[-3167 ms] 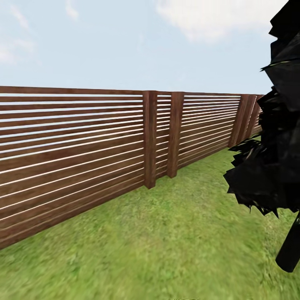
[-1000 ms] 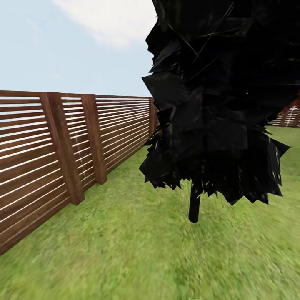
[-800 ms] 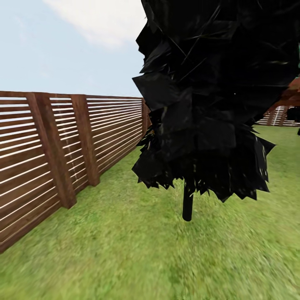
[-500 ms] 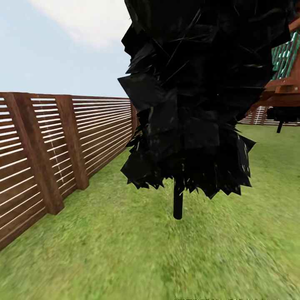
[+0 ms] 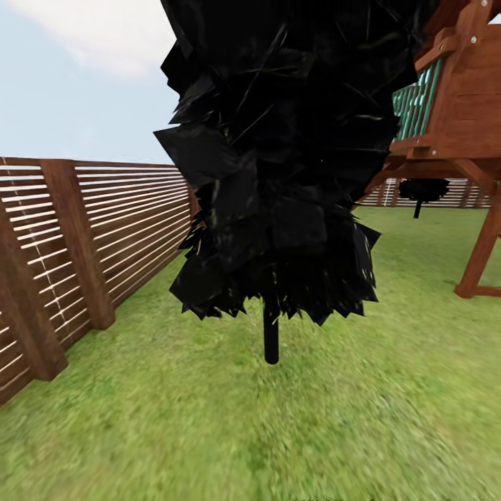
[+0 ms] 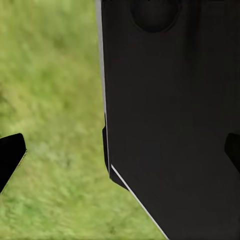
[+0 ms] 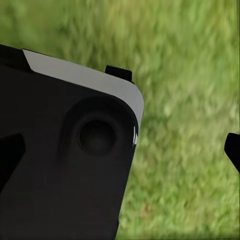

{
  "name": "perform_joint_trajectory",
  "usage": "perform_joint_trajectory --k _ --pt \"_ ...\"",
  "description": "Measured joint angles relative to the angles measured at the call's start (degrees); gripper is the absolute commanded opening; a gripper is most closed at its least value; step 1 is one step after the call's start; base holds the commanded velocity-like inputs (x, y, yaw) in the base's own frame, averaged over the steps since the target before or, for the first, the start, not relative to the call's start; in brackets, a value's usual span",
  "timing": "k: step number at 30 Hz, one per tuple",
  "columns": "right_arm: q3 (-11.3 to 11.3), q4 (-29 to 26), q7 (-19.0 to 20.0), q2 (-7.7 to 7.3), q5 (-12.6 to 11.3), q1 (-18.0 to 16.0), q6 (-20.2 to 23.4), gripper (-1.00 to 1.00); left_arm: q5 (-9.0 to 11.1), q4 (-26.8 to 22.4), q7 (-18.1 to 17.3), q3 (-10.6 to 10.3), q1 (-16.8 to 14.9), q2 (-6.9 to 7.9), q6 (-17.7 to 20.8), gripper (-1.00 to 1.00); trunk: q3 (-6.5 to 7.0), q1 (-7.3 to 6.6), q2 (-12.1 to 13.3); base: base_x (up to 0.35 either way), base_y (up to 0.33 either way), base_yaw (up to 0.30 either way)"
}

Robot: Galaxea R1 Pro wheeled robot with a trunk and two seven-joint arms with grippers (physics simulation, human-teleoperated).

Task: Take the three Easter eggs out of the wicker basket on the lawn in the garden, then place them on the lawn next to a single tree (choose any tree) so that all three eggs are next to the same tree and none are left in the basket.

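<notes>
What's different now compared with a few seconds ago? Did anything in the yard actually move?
Only the camera turned right. The dark tree slid from the right edge to the centre, the wooden fence shifted left, and a wooden play structure came into view. Nothing was grabbed or released; the lawn is unchanged.

Straight ahead of us a dark, nearly black narrow conifer point(image 5: 278, 153) on a thin black trunk point(image 5: 271, 341) blocks the middle of the mottled green lawn point(image 5: 209, 431). Open grass runs past it on both sides. On the left the brown horizontal-slat wooden fence point(image 5: 104, 236) closes that strip off. On the right a brown wooden play tower with green railings point(image 5: 452, 111) plants a leg point(image 5: 480, 254) in the grass. The near lawn lies bare before us.
</notes>
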Motion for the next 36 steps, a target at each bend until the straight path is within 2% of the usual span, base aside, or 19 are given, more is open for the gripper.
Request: perform_joint_trajectory --k 36 --pt "-0.06 0.00 0.02 0.00 -0.08 0.02 -0.09 1.00 0.02 0.00 0.00 0.00 0.01 -0.08 0.00 1.00 1.03 0.00 0.00 0.000 0.000 -0.285"
